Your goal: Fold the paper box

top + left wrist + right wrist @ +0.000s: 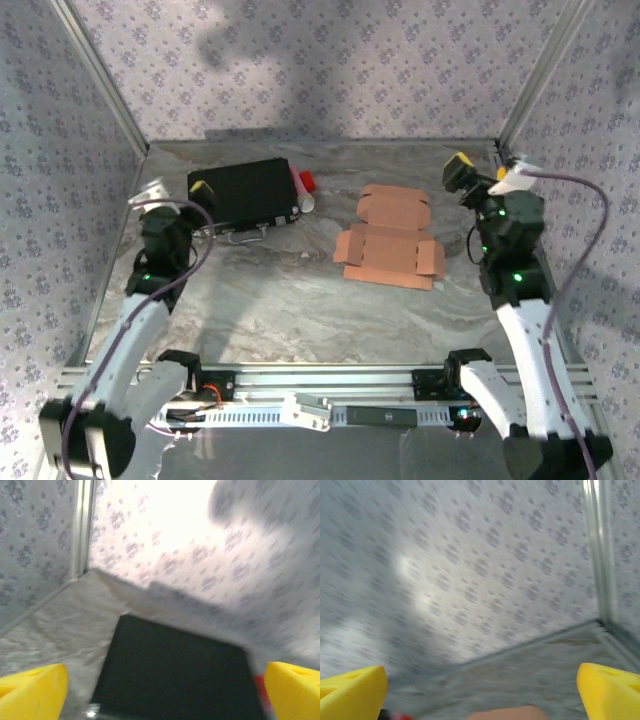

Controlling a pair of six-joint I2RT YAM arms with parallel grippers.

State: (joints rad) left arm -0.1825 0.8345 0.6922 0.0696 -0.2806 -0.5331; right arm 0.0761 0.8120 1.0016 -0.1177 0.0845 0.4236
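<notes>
The paper box lies as a flat salmon-orange die-cut sheet with its flaps spread, right of the table's middle. In the right wrist view a sliver of the paper box shows at the bottom edge. My right gripper hangs open above the table at the back right, just right of the sheet and apart from it; its yellow fingertips stand wide with nothing between them. My left gripper is open at the left end of a black case, holding nothing.
The black flat case lies at the back left, and it sits between my left fingertips in the left wrist view. A small red-capped thing rests at its right end. Patterned walls close in the back and sides.
</notes>
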